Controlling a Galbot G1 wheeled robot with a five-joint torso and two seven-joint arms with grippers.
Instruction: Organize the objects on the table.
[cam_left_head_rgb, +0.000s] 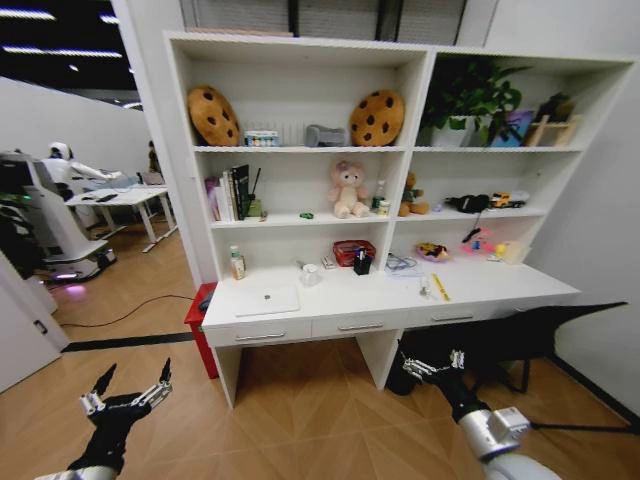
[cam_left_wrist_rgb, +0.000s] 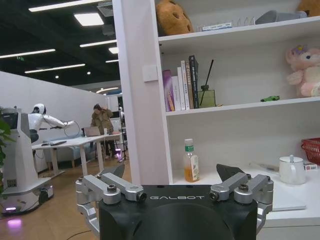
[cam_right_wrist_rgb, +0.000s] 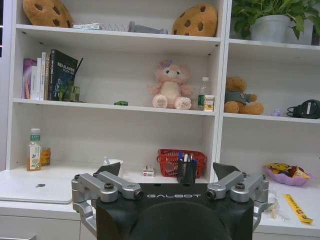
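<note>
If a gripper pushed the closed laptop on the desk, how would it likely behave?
The laptop lies flat and closed on the smooth white desk, so it would probably slide, not tip. It looks thin and rigid, likely hard to pinch from above; its near edge sits close to the desk's front.

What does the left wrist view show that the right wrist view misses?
Left wrist only: the open left gripper and the room beside the shelving, with another robot and a person at a far desk.
Right wrist only: the open right gripper, a pen cup, a brown bear, a potted plant, a yellow ruler.
Both: the books, green toy car, pink plush, juice bottle, red basket and laptop on the table.
</note>
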